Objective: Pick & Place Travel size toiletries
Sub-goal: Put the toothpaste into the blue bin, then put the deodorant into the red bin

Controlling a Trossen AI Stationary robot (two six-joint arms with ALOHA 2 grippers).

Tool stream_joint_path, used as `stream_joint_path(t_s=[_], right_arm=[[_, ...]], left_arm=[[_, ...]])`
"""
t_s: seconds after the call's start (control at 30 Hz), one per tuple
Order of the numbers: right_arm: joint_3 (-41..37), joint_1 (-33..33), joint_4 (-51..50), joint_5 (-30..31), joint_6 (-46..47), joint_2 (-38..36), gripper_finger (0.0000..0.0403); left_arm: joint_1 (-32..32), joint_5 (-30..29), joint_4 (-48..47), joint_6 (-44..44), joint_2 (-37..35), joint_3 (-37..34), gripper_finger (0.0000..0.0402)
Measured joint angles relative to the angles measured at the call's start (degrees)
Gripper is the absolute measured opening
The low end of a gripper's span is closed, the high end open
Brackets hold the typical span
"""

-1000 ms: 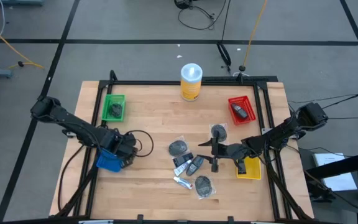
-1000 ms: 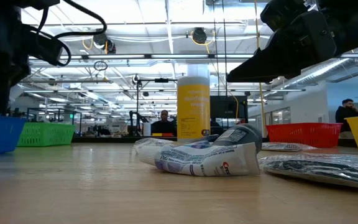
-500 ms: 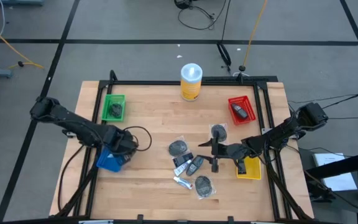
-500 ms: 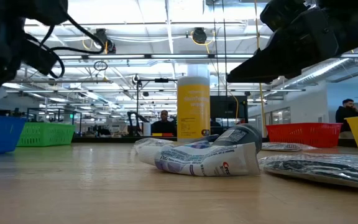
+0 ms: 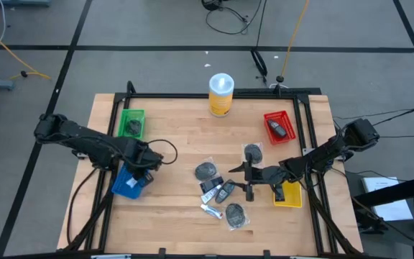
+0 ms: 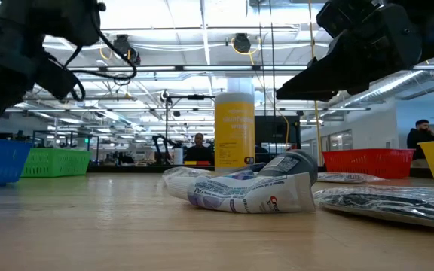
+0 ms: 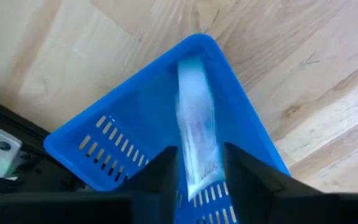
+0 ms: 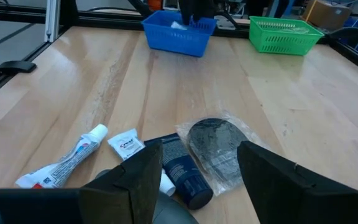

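Left tool hung fingers apart over blue bin holding a white tube; right tool, also spread, hovered over tabletop toiletries.

There are four small bins: one blue directly under the left gripper, one green beyond it, one yellow just behind the right gripper, and one red farther off. One tall yellow canister stands well apart from both grippers. In front of the right gripper I count three round dark packets, one toothpaste tube, one small white tube and one dark blue tube. One more white tube is in the blue bin. The red and green bins each hold one dark item, its kind unclear.
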Motion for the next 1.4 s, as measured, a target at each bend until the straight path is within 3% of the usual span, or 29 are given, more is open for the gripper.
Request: stream_joint_path(t_s=[0.17,0.3,0.4,0.47,0.57,0.7,0.8,0.9,1.03,1.13,1.4], right_arm=[[0.0,0.0,0.0,0.04,-0.02,0.0,0.0201],[0.0,0.0,0.0,0.04,-0.02,0.0,0.0201],[0.0,-0.13,0.0,0.08,-0.02,0.0,0.0201],[0.0,-0.13,0.04,0.09,-0.04,0.0,0.0201],[0.0,-0.13,0.13,0.09,-0.17,0.0,0.0201],[0.0,-0.09,0.26,-0.72,-0.72,0.0,0.0201],[0.0,0.69,0.68,-9.93,-4.75,0.0,0.0201],[0.0,1.91,3.38,-15.04,-5.83,-0.03,0.0201],[0.02,3.0,4.23,-16.98,-2.99,0.0,0.0201],[0.07,3.48,4.67,-17.91,-0.44,0.71,0.0201],[0.3,0.75,3.56,-16.21,0.73,3.9,0.0201]], left_arm=[[1.11,3.43,-1.39,4.18,0.02,-2.37,0.0206],[1.77,6.4,-7.23,8.19,-0.57,-0.29,0.023],[1.75,2.87,-12.94,7.92,-2.22,4.4,0.0225],[1.37,-1.86,-11.07,8.38,-3.89,8.15,0.0216],[0.38,-11.89,0.92,12.96,-6.5,11.18,0.0203],[-1.8,-24.13,30.03,29.36,-8.81,9.11,0.019],[-3.4,-29.44,52.42,42.75,-8.29,4.68,0.0183],[-3.51,-29.62,74.42,51.89,-5.52,-0.55,0.018],[-2.59,-29.62,93.12,55.64,0.73,-6.64,0.018],[-1.28,-29.62,101.11,54.54,6.62,-9.01,0.0179],[0.48,-26.0,111.69,49.87,23.8,-9.07,0.0179]])
